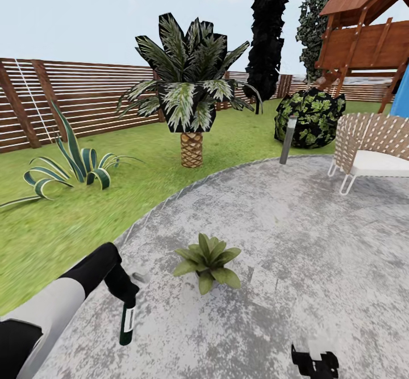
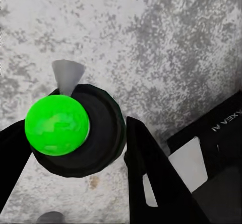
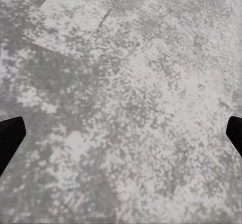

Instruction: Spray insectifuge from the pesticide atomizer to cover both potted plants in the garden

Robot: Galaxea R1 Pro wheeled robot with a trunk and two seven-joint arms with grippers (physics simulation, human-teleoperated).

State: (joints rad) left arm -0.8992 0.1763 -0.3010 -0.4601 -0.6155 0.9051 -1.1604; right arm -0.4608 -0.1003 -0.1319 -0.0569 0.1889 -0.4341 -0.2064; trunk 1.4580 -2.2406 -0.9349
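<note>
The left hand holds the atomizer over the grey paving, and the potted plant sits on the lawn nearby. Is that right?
Not quite. The potted plant sits on the grey paving, not the lawn, as the head view shows. The rest holds: the left hand grips the atomizer over that paving.

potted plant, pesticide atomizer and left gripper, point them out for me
potted plant (image 1: 208, 261), head view, centre of the leaf rosette
pesticide atomizer (image 1: 126, 323), head view, middle of the hanging bottle body
left gripper (image 2: 75, 148), left wrist view, between the two black fingers

Palm (image 1: 190, 92), striped plant (image 1: 71, 163), woven chair (image 1: 372, 143), playset (image 1: 369, 38).
</note>
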